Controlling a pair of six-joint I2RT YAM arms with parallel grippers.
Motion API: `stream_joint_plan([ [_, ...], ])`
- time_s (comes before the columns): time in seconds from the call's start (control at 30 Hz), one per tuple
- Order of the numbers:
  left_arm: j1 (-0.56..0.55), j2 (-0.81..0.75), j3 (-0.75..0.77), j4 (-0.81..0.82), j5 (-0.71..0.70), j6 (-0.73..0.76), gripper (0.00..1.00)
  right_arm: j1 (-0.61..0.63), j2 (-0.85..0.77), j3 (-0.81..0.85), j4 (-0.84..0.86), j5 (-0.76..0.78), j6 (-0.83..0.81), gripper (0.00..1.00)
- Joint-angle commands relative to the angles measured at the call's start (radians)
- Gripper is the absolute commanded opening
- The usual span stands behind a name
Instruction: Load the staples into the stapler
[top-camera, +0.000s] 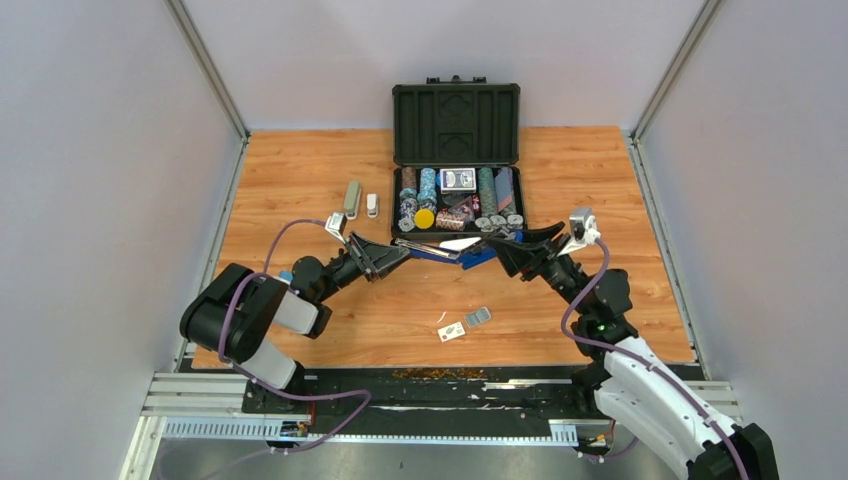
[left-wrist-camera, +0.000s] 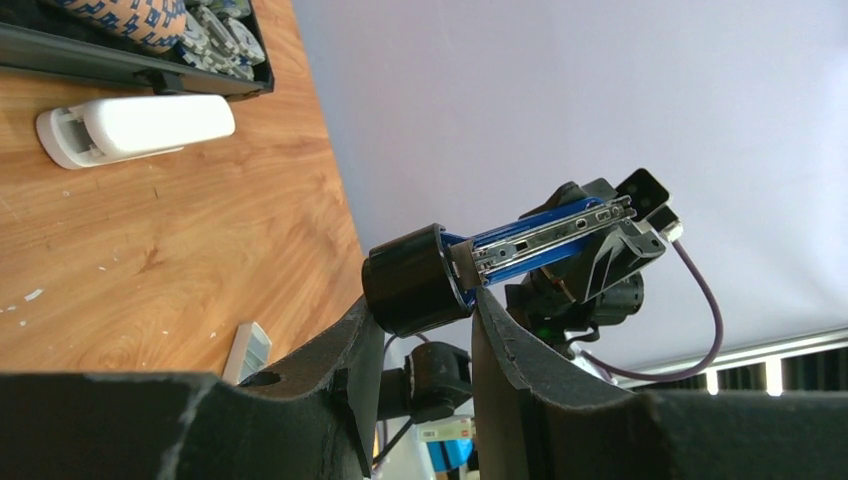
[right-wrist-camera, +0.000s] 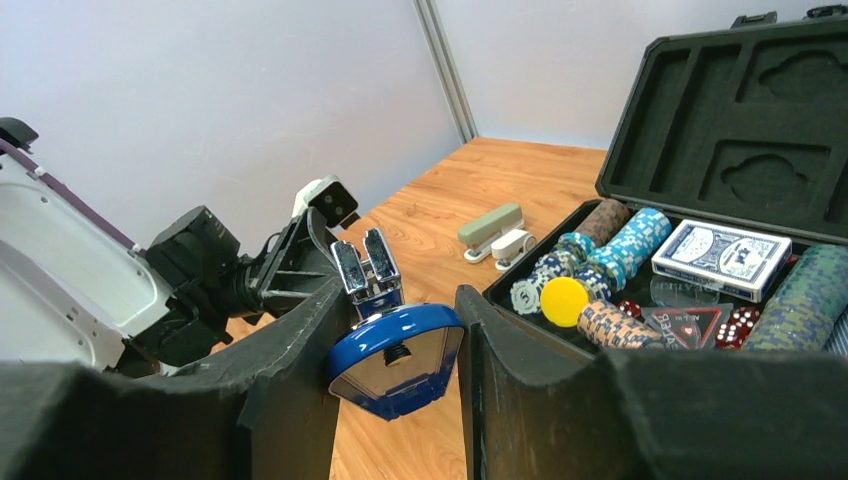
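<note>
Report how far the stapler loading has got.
Done: the long bright-blue stapler is lifted and opened, silver rail exposed. In hand: left gripper and right gripper clamp its ends. Left: the small silvery-grey ribbed staples block lies on the wooden table, not yet loaded.

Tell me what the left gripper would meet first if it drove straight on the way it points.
The blue stapler: its black end is clamped in the left gripper. Beyond it, probably the right gripper, clamped on the other end and facing back.
</note>
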Motion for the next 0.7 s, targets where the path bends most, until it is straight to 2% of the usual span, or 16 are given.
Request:
stream_joint_plan([
  [0.0,0.023,0.001,-0.017,0.069,-0.019,0.047,0.28,-0.012,-0.037,0.114,0.332,0.122,0.038,0.00],
  [0.33,0.023,0.012,-0.021,0.066,-0.002,0.044,0.42,-0.011,-0.005,0.120,0.470,0.225,0.048,0.00],
  [0.53,0.022,-0.009,-0.033,0.058,-0.001,0.043,0.53,-0.013,0.016,0.130,0.519,0.226,0.060,0.00],
  [0.67,0.022,-0.040,-0.033,0.060,0.003,0.044,0.54,-0.013,0.011,0.141,0.483,0.194,0.049,0.00],
])
